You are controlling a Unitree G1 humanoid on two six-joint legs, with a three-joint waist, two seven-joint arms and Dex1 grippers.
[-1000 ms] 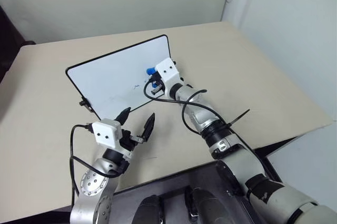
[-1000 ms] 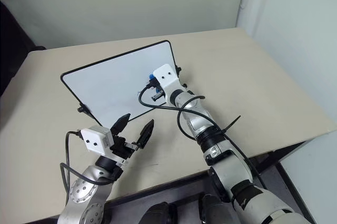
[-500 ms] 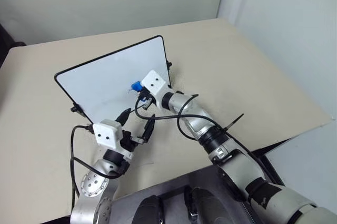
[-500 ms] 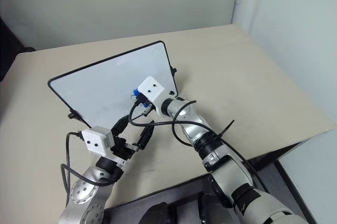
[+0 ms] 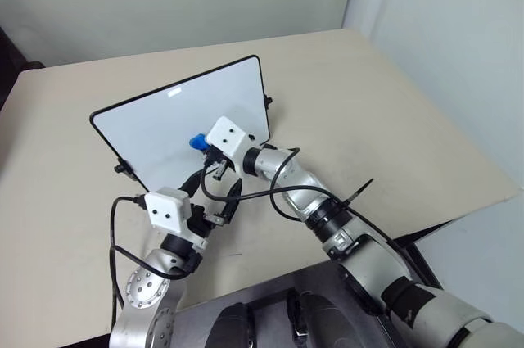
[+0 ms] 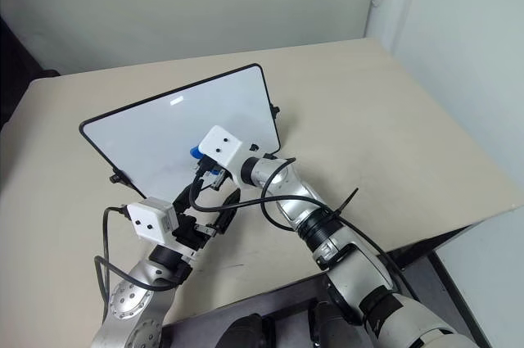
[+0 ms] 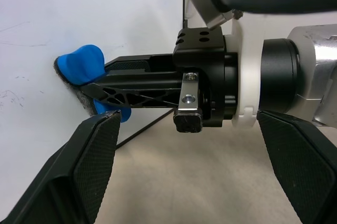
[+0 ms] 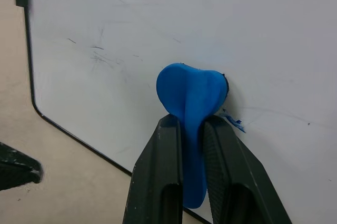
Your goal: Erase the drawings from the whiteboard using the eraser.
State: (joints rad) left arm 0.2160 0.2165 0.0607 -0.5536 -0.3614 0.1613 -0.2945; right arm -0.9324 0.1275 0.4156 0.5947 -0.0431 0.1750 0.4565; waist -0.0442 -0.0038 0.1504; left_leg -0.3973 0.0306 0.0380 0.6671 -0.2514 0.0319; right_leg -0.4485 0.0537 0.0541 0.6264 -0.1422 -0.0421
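Observation:
The whiteboard (image 5: 155, 115) stands tilted on the table, its face toward me. My right gripper (image 8: 192, 120) is shut on the blue eraser (image 8: 190, 97) and presses it flat against the lower middle of the board, as the left wrist view also shows with the eraser (image 7: 79, 65). Of the drawings, a small blue trace (image 8: 233, 123) shows just beside the eraser, with faint grey smudges (image 8: 97, 55) farther along the board. My left gripper (image 5: 214, 192) hangs open and holds nothing, just below the right one in front of the board's lower edge.
The board rests on a beige table (image 5: 368, 102) whose right edge drops off near a pale wall. Black cables (image 5: 246, 192) loop from the right wrist between the two grippers. A black knob (image 5: 268, 101) sticks out of the board's right side.
My right gripper has carried the eraser leftward and down across the board, from near the right edge to the lower middle. The left arm has kept still. The camera shifted slightly.

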